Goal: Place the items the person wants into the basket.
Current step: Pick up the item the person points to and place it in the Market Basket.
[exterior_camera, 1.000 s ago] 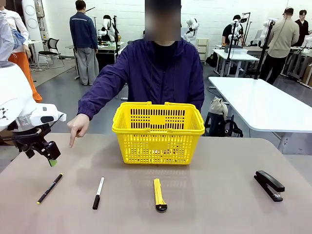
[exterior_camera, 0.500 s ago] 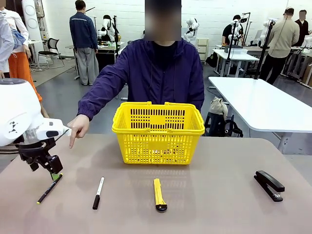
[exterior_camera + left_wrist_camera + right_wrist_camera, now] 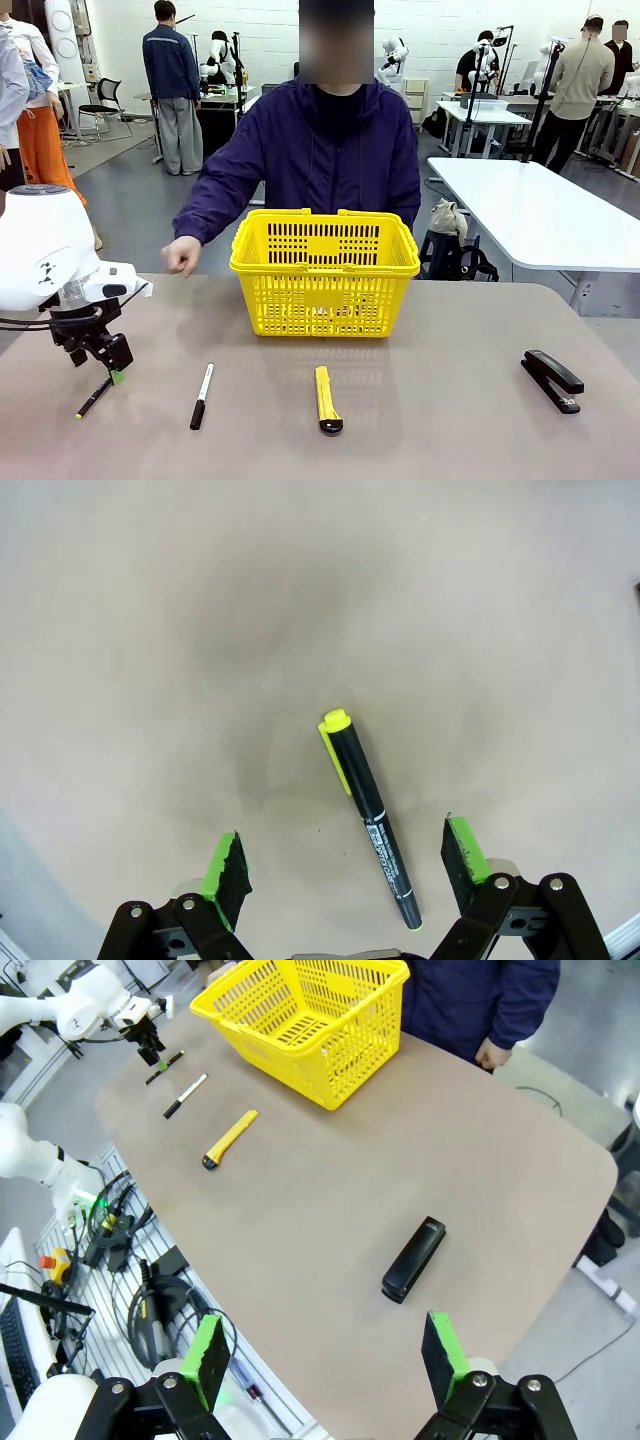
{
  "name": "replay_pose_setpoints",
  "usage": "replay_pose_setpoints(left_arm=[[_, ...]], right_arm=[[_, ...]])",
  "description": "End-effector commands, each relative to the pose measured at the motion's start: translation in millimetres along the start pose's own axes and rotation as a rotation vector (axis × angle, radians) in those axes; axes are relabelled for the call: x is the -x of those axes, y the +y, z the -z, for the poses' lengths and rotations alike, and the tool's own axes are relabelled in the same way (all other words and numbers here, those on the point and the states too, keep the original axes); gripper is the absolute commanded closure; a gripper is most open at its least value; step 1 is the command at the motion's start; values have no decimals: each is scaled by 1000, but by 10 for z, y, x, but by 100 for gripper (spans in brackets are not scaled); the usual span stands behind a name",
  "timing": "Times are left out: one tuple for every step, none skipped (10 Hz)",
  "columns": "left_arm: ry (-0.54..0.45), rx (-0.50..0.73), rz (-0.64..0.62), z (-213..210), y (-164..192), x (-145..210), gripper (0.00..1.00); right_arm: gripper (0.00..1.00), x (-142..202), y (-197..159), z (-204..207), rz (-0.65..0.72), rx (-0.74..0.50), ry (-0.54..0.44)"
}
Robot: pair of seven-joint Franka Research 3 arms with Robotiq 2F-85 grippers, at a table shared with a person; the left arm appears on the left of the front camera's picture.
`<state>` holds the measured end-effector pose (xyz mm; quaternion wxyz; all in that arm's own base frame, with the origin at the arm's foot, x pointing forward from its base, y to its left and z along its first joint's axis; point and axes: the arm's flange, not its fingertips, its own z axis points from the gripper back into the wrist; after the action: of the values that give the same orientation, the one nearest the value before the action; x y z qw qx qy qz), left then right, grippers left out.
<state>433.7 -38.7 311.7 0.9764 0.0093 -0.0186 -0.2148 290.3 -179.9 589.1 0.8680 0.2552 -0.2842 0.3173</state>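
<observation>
My left gripper hangs open just above the upper end of the thin black pen with yellow ends at the table's left. In the left wrist view the pen lies between the green pads, nearer the right one, untouched. A yellow utility knife lies in front of the yellow basket. The person behind the basket rests a closed hand at the far table edge. High over the table's right side, my right gripper is open and holds nothing.
A white-bodied, black-capped marker lies between pen and knife. A black stapler sits at the right, also below my right gripper in its wrist view, stapler. Bare tabletop spreads between knife and stapler.
My left gripper has come down onto the pen's upper end. The person's pointing hand has pulled back to the table edge and closed into a fist.
</observation>
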Motion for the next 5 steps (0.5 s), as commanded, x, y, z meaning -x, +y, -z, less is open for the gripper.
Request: replay_pose_setpoints(left_arm=[[-37, 26, 17, 5, 12, -49, 0], [-41, 22, 11, 18, 4, -53, 0], [-45, 18, 9, 36, -4, -48, 0], [-60, 11, 1, 53, -34, -32, 0], [-74, -12, 9, 66, -94, -5, 0]], right_arm=[[0, 1, -15, 2, -14, -17, -23], [0, 1, -15, 2, -14, -17, -23], [0, 1, -15, 2, -14, -17, -23], [0, 1, -15, 2, -14, -17, -23], [0, 1, -15, 2, -14, -17, -23]])
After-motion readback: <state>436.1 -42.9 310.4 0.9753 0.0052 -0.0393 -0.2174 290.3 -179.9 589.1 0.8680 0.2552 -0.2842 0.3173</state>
